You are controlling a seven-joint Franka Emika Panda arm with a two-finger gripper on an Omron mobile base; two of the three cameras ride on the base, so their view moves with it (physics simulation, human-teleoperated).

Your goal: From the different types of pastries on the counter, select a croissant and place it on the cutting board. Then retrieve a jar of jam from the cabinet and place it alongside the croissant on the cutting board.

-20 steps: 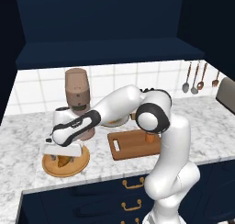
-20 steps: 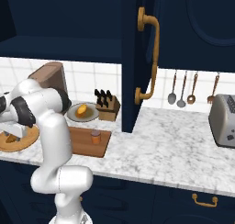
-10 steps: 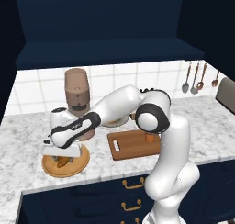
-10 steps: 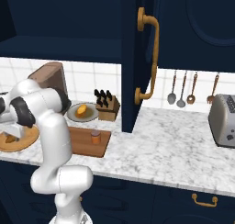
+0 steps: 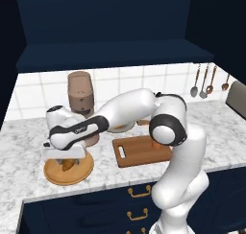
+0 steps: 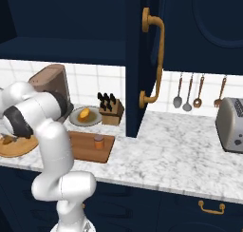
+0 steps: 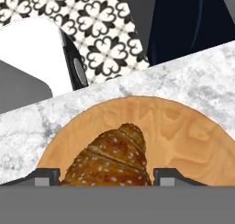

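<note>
Fingertips [image 7: 46,175] sit closed on either side of the croissant [image 7: 112,159], squeezing it as far as I can see. That croissant is just above the round wooden plate [image 5: 82,173] on the counter [image 5: 29,132]. Further right is the cutting board [image 5: 140,150].

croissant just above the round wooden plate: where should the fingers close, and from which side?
Grip the croissant across its thick ridged middle, not the tapered ends, coming straight down from above. It is held just above the round wooden plate, with its sides between the fingers. In the hand view the gripper already straddles it, one fingertip on each side, and has closed there.
</note>
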